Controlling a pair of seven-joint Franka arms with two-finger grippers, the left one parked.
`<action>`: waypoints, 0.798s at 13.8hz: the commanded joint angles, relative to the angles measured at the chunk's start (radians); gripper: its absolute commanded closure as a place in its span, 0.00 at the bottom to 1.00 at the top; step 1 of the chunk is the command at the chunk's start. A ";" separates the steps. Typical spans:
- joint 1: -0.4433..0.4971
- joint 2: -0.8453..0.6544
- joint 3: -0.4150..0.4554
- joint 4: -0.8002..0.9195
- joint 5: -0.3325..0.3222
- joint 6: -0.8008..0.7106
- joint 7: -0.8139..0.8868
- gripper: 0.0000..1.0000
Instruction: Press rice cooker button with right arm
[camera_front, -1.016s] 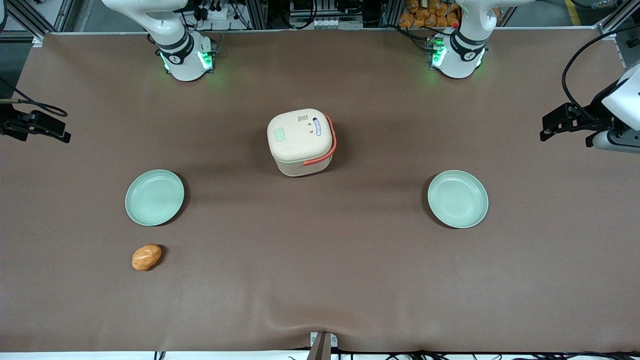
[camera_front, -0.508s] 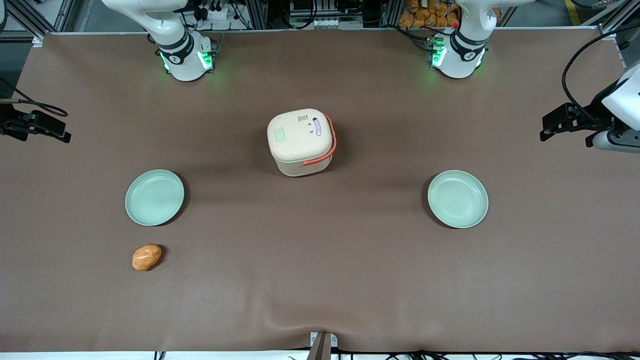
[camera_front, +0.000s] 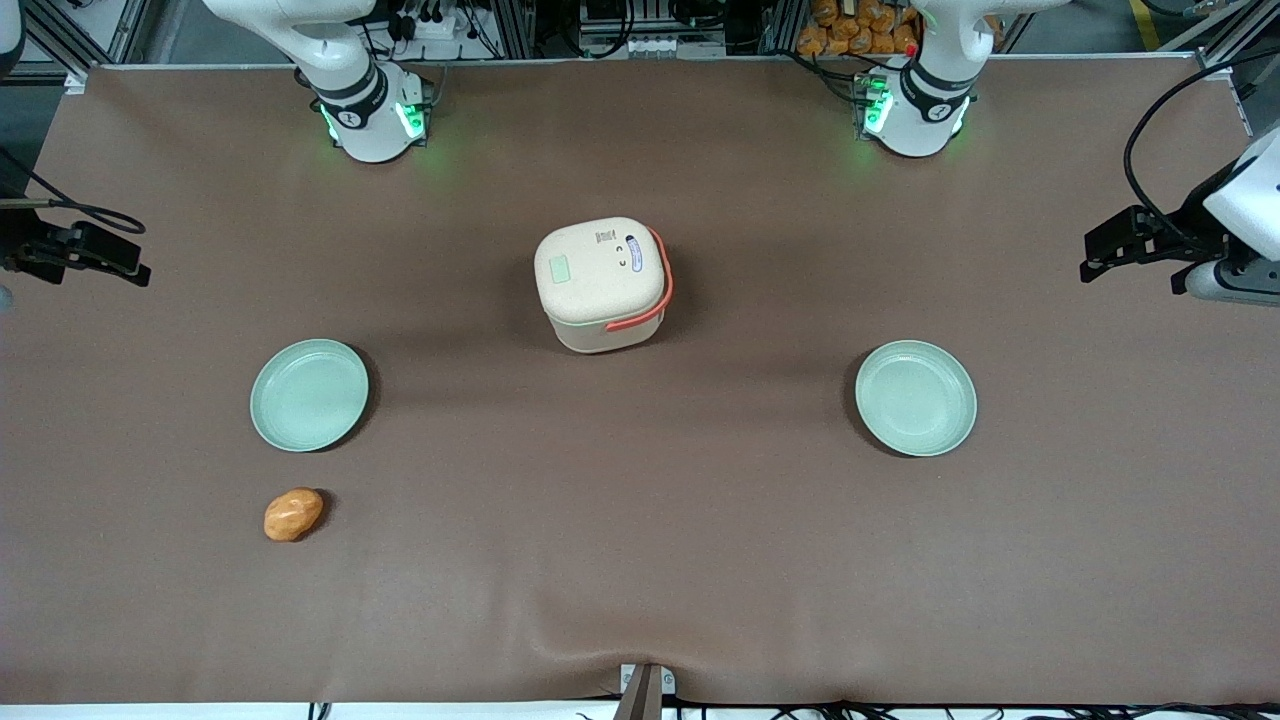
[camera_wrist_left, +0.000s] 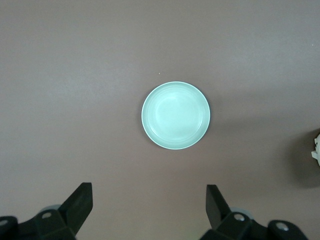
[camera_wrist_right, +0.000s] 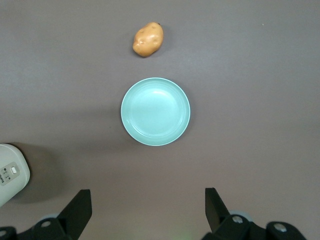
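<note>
Right arm's gripper (camera_wrist_right: 145, 212) high over the table, fingers spread wide and empty, press not yet begun.

Rice cooker (camera_front: 601, 283) sits mid-table, lid closed, red handle (camera_front: 655, 292) folded down along one side; well apart from the gripper, which looks down on a green plate (camera_wrist_right: 155, 111) with a potato (camera_wrist_right: 148, 39) near it. Second plate (camera_front: 915, 397) toward the parked arm's end. Cooker looks like hard, smooth, light plastic, so it may slide under a sideways push; press straight down. No grasp needed. The small pale green patch (camera_front: 559, 268) on the lid is probably the button, hard to be sure from here.
</note>
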 joint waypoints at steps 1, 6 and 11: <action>0.016 -0.007 0.004 -0.008 -0.015 0.004 -0.011 0.00; 0.100 0.001 0.007 -0.002 0.000 0.003 -0.007 0.00; 0.310 0.019 0.007 -0.007 0.008 0.006 0.045 0.00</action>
